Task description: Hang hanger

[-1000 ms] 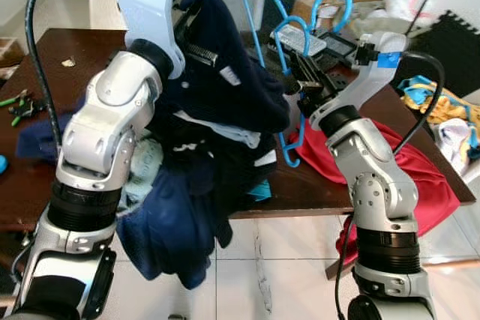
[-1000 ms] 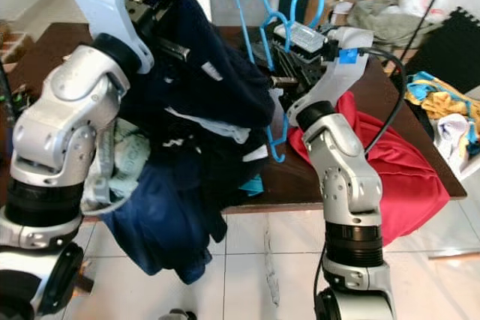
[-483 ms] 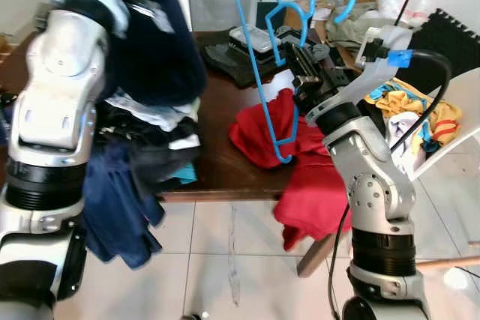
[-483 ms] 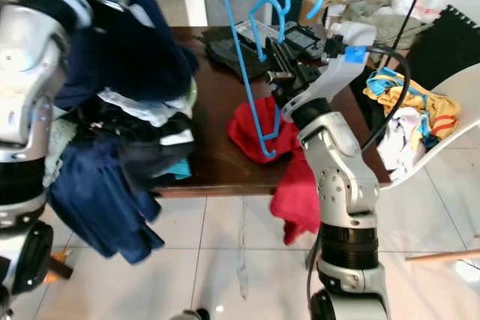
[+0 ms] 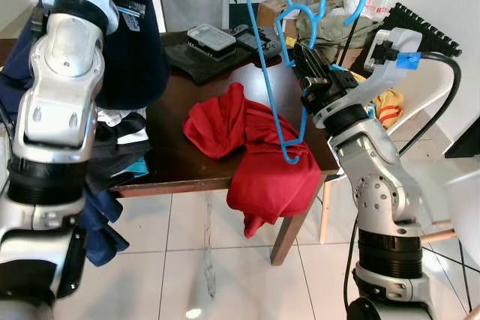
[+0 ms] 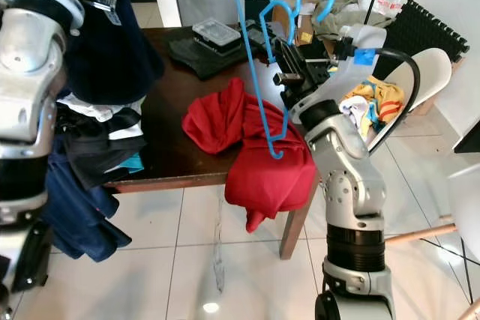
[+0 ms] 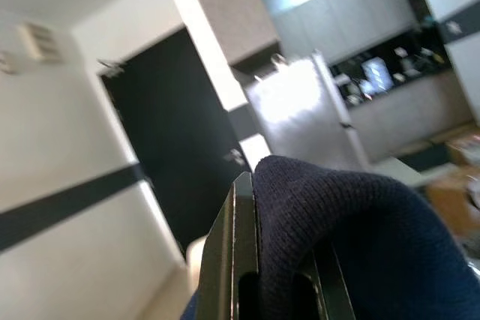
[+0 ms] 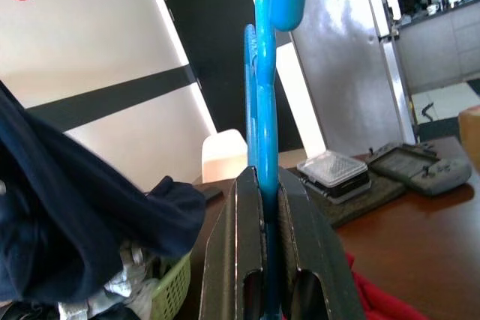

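Bare brown bench [image 5: 169,151] at centre-left leaves room to pass between the dark clothes [image 5: 127,43] hanging at the left edge and the red cloth [image 5: 259,159] at centre, while black cases [image 5: 214,46] crowd the top.

Blue hanger [image 6: 251,50] in right hand [image 6: 289,71]

Head stereo downward over table [image 5: 172,155]; wrist cameras along fingers.
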